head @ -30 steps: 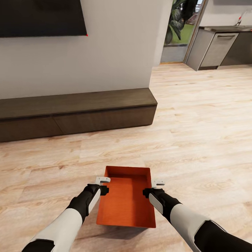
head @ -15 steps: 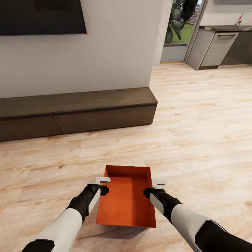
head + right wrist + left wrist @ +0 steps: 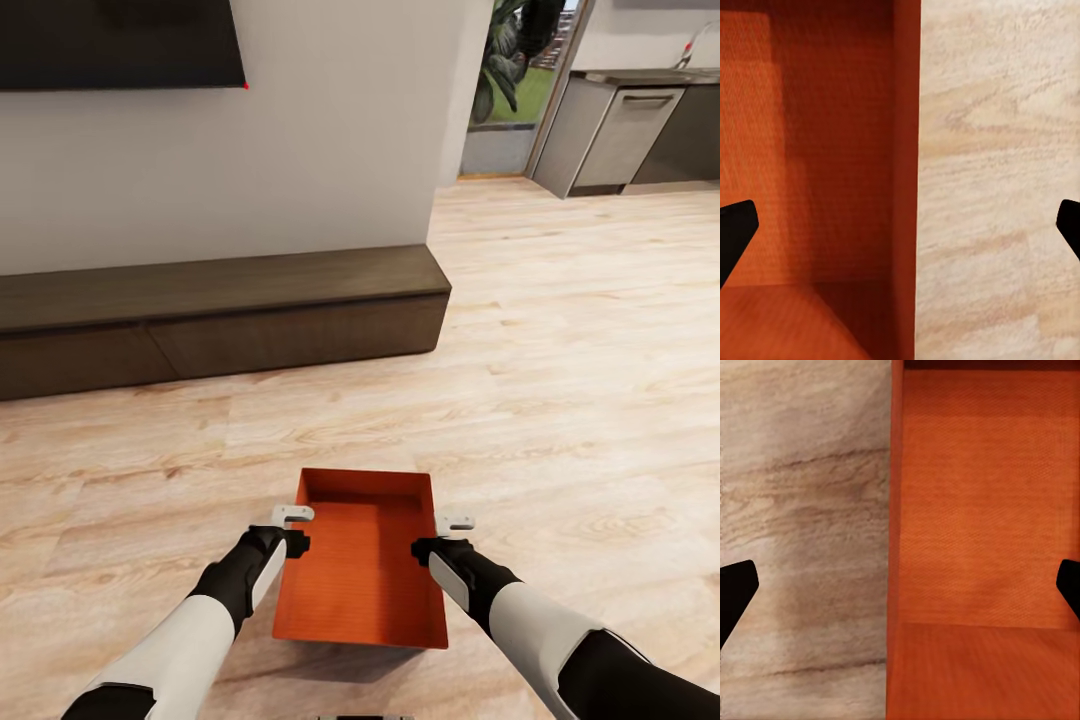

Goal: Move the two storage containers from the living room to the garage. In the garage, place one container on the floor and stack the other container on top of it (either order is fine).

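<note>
One orange-red storage container (image 3: 360,570) lies lengthwise between my two arms over the light wood-plank floor of the living room, casting a shadow under its near end. My left gripper (image 3: 296,532) straddles its left side wall and my right gripper (image 3: 441,536) straddles its right side wall. The left wrist view has the left gripper (image 3: 900,585) with dark fingertips (image 3: 735,585) far apart, the container wall (image 3: 894,547) between them. In the right wrist view the right gripper (image 3: 900,225) stands equally wide about the opposite wall (image 3: 907,150). Both grippers are open.
A long dark wood bench (image 3: 220,315) runs along the cream wall (image 3: 330,140) ahead on the left, under a black TV (image 3: 120,45). Plank floor (image 3: 580,330) opens ahead on the right toward grey kitchen cabinets (image 3: 625,135) and a doorway with a plant (image 3: 510,60).
The whole picture has shifted slightly, so the camera has moved a little. The container's far edge sits a touch farther from me. Both arms keep their places at its walls.
</note>
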You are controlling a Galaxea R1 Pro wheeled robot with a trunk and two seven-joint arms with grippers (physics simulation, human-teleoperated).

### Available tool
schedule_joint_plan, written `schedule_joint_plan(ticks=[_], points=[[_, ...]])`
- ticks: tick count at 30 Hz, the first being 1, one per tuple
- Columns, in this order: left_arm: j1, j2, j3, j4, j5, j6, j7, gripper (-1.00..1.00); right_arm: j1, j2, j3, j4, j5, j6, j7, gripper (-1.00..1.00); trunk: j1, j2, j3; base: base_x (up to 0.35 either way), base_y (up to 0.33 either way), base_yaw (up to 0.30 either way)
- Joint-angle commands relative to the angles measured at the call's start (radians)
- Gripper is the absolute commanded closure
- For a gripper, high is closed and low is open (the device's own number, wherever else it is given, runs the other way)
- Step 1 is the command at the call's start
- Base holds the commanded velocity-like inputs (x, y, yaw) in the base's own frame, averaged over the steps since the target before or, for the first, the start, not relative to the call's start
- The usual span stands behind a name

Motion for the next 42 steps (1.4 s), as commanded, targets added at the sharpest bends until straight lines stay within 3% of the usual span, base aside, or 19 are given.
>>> schedule_joint_plan(ticks=[1, 8, 26, 39, 42], points=[[0.0, 0.0, -0.002, -0.002, -0.001, 0.006, 0.004, -1.0, -0.001, -0.001, 0.008, -0.002, -0.006, 0.006, -0.007, -1.0, 0.004, -0.008, -0.004, 0.0, 0.0, 0.0], [0.0, 0.003, -0.003, -0.002, -0.003, 0.006, 0.008, -1.0, -0.001, -0.001, 0.008, -0.002, -0.006, 0.006, -0.007, -1.0, 0.008, -0.015, -0.007, 0.0, 0.0, 0.0], [0.0, 0.009, -0.004, -0.002, -0.003, 0.006, 0.008, -1.0, -0.001, -0.003, 0.008, 0.0, -0.007, 0.006, -0.007, -1.0, 0.077, -0.141, -0.063, 0.0, 0.0, 0.0], [0.0, 0.009, -0.004, -0.002, -0.002, 0.006, 0.007, -1.0, -0.001, -0.005, 0.007, 0.0, -0.006, 0.006, -0.007, -1.0, 0.077, -0.141, -0.063, 0.0, 0.0, 0.0], [0.0, 0.009, -0.004, -0.002, -0.002, 0.006, 0.007, -1.0, -0.001, -0.005, 0.007, 0.0, -0.006, 0.006, -0.007, -1.0, 0.088, -0.162, -0.073, 0.0, 0.0, 0.0]])
